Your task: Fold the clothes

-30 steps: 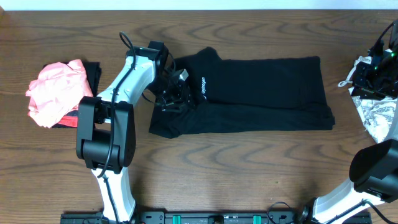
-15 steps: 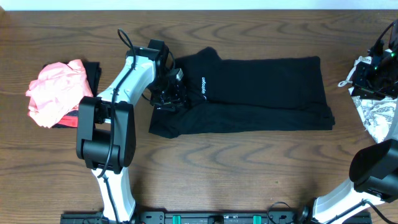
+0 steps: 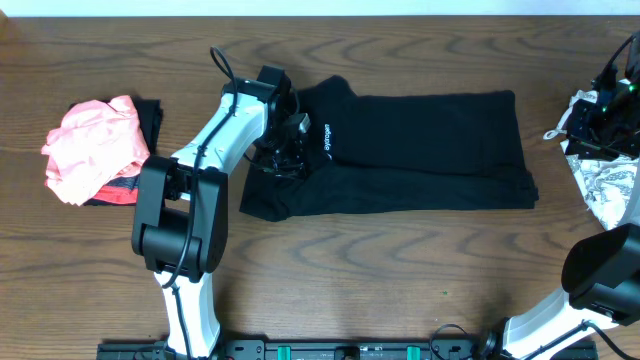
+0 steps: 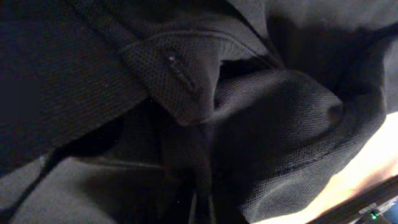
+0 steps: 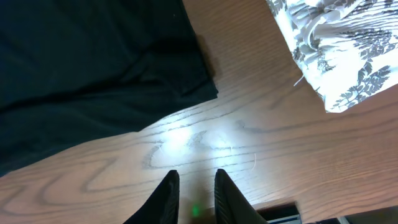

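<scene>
Large plain black garment w/ small white lettering (image 3: 400, 150) lies flat across the centre of the brown wood-grain table (image 3: 400, 290). It's folded into a long band running left to right in the overhead view. Lettering sits near its collar end, on the robot's left.

L gripper (image 3: 284, 152), on the white-and-black arm, is down on that collar end, just beside the lettering. L wrist cam is filled w/ black mesh-knit cloth: a collar placket w/ one small button (image 4: 171, 58) and folds bunched close to the lens. Fingers can't be made out from above, but in the wrist view they're shut, likely pinching cloth.

R gripper (image 5: 196, 175) is over at the table's right edge, well apart from the middle of the black garment. In R wrist view its two dark fingers (image 5: 166, 196) stand a little apart w/ nothing btwn them, bare wood showing in the gap. Same view has a corner of the black garment top-left and a white garment w/ grey leaf print (image 5: 329, 56) top-right. Fingers touch neither.

Overhead: leaf-print garment lies crumpled at the right table edge, beside the R arm. Crumpled coral-pink garment (image 3: 90, 145) sits at the left side, partly on a dark folded item (image 3: 150, 118), kind unclear. Both are apart from the black garment.
</scene>
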You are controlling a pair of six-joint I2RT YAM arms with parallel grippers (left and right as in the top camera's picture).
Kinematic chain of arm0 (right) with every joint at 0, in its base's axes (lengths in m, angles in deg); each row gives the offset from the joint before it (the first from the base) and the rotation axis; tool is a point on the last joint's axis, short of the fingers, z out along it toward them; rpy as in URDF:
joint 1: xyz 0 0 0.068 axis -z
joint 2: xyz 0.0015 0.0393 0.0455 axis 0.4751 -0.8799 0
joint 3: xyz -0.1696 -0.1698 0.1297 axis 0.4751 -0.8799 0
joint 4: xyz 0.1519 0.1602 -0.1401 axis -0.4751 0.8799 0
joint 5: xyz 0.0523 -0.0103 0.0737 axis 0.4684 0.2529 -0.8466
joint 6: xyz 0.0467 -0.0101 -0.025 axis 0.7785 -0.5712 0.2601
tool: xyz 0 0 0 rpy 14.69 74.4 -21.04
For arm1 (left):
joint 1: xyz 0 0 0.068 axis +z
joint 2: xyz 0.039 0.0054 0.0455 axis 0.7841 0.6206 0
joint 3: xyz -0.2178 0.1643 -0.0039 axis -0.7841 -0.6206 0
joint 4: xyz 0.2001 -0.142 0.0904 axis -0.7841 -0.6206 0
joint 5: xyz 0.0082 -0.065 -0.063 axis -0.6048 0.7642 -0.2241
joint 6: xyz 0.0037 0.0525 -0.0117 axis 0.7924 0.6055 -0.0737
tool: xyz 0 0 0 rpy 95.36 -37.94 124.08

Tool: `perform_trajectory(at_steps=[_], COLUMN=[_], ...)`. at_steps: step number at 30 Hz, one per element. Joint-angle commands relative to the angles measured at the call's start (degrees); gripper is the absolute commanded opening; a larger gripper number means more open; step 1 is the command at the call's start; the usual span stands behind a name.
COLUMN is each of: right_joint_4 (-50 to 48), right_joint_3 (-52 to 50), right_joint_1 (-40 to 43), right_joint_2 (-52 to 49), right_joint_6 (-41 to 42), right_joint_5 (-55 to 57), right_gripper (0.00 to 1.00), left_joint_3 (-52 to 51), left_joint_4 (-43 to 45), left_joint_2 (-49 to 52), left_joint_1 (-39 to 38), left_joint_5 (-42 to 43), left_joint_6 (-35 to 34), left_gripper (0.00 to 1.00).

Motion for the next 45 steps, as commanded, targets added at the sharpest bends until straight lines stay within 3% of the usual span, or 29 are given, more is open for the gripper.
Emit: perform_trajectory(at_steps=[1, 12, 17, 23, 31, 45], right_joint_4=[0.0, -3.5, -8.0, -16.7, -26.6, -35.1], right_joint_3=[-0.2, -0.4, -5.1, -16.9, -29.3, -35.3], right_joint_1=[0.5, 1.1, 2.1, 3.6, 4.2, 4.2], right_joint_2=[0.5, 0.3, 0.1, 0.0, 0.0, 0.0], right_joint_6=[-0.7, -0.7, -0.7, -4.8, -4.9, -4.5], right_joint_5=[0.2, -0.1, -3.4, -13.7, -14.0, -13.9], right_gripper=[0.18, 0.15, 0.12, 0.12, 0.13, 0.18], left_joint_3=[0.0, 0.0, 0.0, 0.0, 0.0, 0.0], left_joint_4=[-1.1, -6.4, -5.7, -5.6, -5.6, -5.6], left_joint_2=[-0.8, -16.5, -20.9, -21.0, -21.0, -21.0], left_joint_1=[0.7, 0.8, 0.8, 0.8, 0.8, 0.8], left_joint_5=[-0.5, -7.0, -7.2, -7.2, -8.3, -8.2], left_joint_6=[-0.1, -0.1, -0.1, -0.1, -0.1, -0.1], left_gripper=[0.06, 0.06, 0.06, 0.06, 0.06, 0.06])
